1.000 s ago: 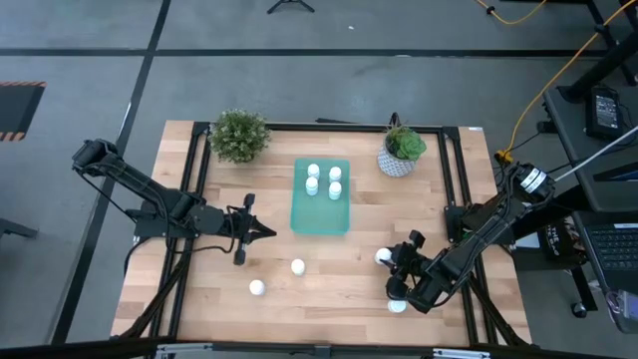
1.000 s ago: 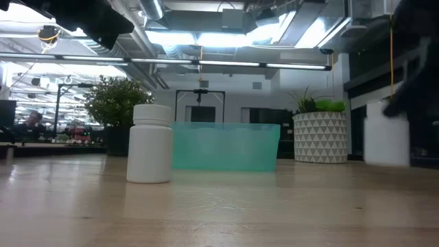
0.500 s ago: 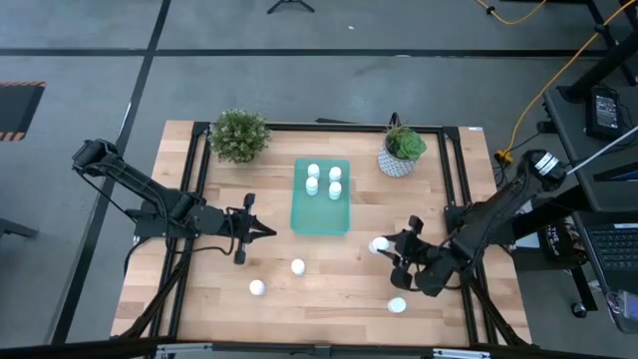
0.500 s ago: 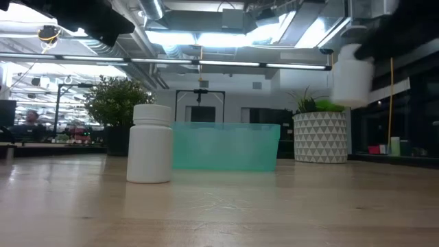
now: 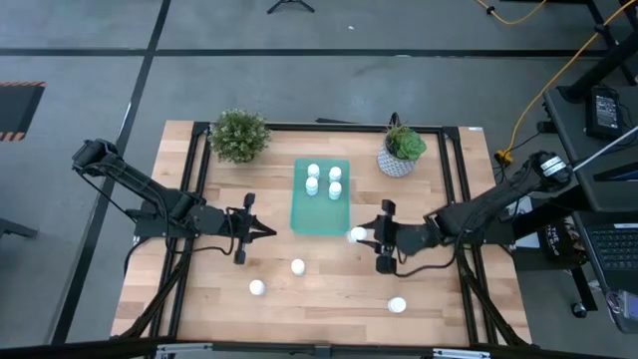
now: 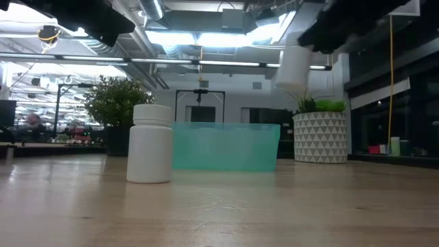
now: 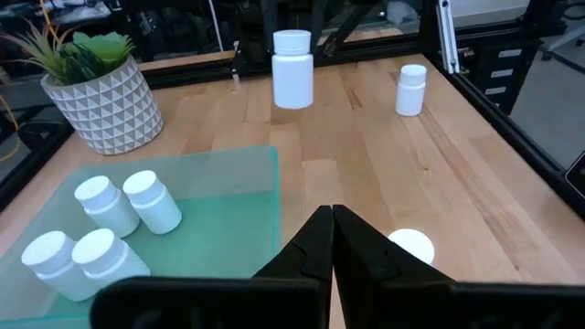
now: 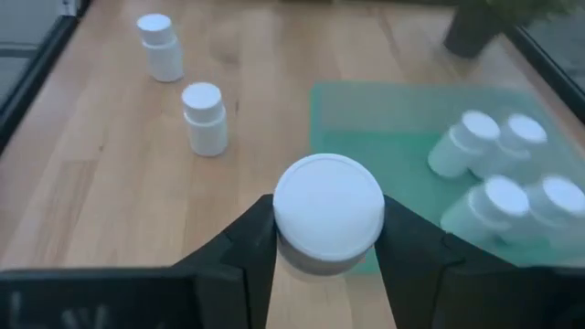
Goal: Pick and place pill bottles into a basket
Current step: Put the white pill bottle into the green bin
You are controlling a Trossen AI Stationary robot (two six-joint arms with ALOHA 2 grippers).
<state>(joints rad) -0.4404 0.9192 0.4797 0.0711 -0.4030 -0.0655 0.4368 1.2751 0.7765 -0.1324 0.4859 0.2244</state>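
My right gripper (image 5: 363, 237) is shut on a white pill bottle (image 5: 357, 235) and holds it in the air just off the near right corner of the teal basket (image 5: 321, 211). Several bottles (image 5: 323, 180) lie in the basket's far half. Three loose bottles stand on the table: one (image 5: 298, 266) near the middle, one (image 5: 257, 287) to its near left, one (image 5: 397, 305) at the near right. My left gripper (image 5: 267, 232) is shut and empty, left of the basket. My right gripper pinches the bottle's body just below the cap (image 8: 329, 206) between its two fingers (image 8: 254, 239), one on each side. The fingers come slanting from above and from the table's right. The bottle hangs upright, cap up, lifted clear of the table (image 6: 293, 67).
A leafy plant in a dark pot (image 5: 239, 136) stands at the far left, and a plant in a white patterned pot (image 5: 401, 152) at the far right of the basket. A black frame (image 5: 454, 179) runs along the table's sides. Bare wood lies along the near edge.
My right gripper has lifted its bottle off the table at the near right and carried it up and toward the table's left and far side, up to the basket's near right corner. The bottle has stayed upright. My left arm has kept still.
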